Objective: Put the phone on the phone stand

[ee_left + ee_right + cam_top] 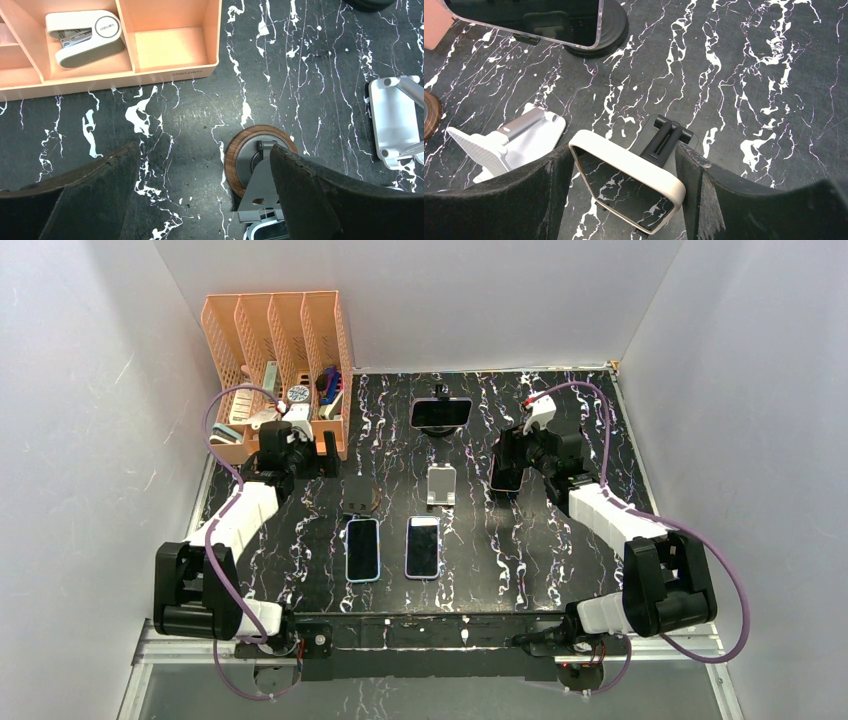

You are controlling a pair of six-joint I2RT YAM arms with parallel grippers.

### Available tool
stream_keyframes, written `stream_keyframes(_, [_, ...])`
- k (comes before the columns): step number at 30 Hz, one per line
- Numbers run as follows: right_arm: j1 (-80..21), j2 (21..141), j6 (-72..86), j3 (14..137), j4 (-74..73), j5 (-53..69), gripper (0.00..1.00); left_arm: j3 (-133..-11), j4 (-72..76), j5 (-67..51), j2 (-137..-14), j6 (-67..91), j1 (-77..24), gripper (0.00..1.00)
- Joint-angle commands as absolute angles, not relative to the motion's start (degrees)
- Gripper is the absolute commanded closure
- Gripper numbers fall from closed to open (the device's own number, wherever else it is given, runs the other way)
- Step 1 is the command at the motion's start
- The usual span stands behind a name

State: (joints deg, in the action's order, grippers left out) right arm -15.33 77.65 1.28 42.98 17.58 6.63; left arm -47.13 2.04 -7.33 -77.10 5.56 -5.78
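The cream-cased phone (624, 192) sits between the fingers of the right gripper (624, 149), against the black stand (669, 132) just ahead, clamped or freed I cannot tell; rigid, slick and breakable, it wants holding by its cased edges.

Bright, even overhead light; soft shadows. Glare on phone screen (531, 17). Wrist views sharp, near fingers (75, 200) slightly blurred.

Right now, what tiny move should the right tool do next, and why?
Probably ease the cream-cased phone a little lower onto the black stand. The right tool seems to grip it, and the stand's arm shows just behind its top edge.
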Motion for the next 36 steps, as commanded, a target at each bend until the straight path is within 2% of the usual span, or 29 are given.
stream_keyframes(1, [-14.96, 78.83, 1.05, 43.6, 22.69, 6.49, 0.28, -48.6, 1.15, -7.44, -77.3, 4.92, -6.15, 0.02])
stream_keyframes(24, [-14.54, 86.75, 2.87, 45.85, 23.29, 2.18, 0.17, -48.78, 0.87, -7.15, -79.13, 4.74, -6.24, 0.02])
stream_keyframes(36, [-14.48, 86.12, 3.48, 47.45, 24.09, -1.1, 0.01, -48.86, 0.95, -7.27, -78.97, 4.66, -6.23, 0.02])
